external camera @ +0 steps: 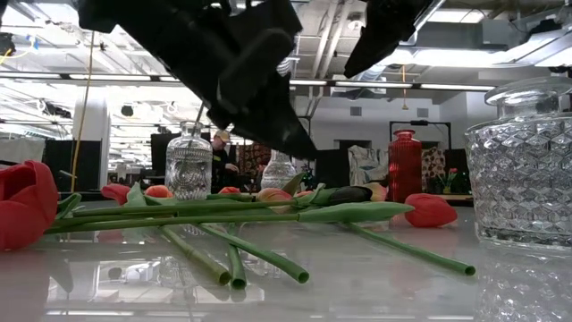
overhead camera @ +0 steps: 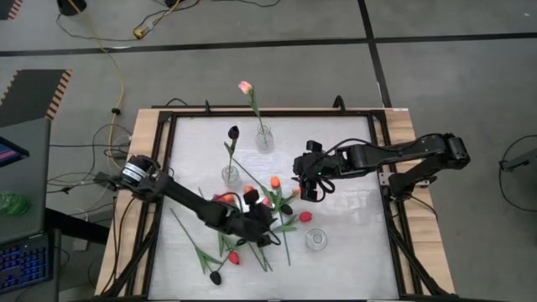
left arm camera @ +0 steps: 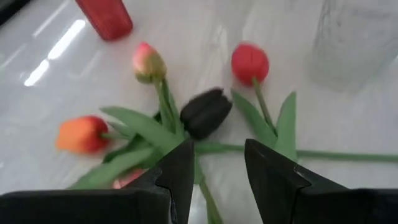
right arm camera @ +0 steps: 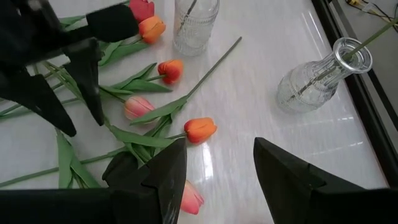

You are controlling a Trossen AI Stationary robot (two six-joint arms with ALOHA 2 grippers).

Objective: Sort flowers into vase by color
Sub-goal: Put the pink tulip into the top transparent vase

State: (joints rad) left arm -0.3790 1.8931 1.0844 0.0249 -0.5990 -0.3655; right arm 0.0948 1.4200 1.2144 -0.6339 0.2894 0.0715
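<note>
My left end effector [left arm camera: 214,168] hangs open and empty over the flowers [overhead camera: 252,214] heaped mid-worktop [overhead camera: 352,252], a black tulip [left arm camera: 205,112] just ahead. Right end effector [right arm camera: 214,168], open, hovers beside them. Glass vases [overhead camera: 315,240] ring the heap.

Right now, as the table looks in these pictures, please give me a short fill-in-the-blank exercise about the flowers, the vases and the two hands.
1. The vase at the far side of the table holds a flower with a ____ head.
2. The left hand is open above a flower with a ____ head.
3. The right hand is open and holds ____.
4. The vase at the near side of the table holds ____ flowers.

Missing words: pink; black; nothing; no
</note>
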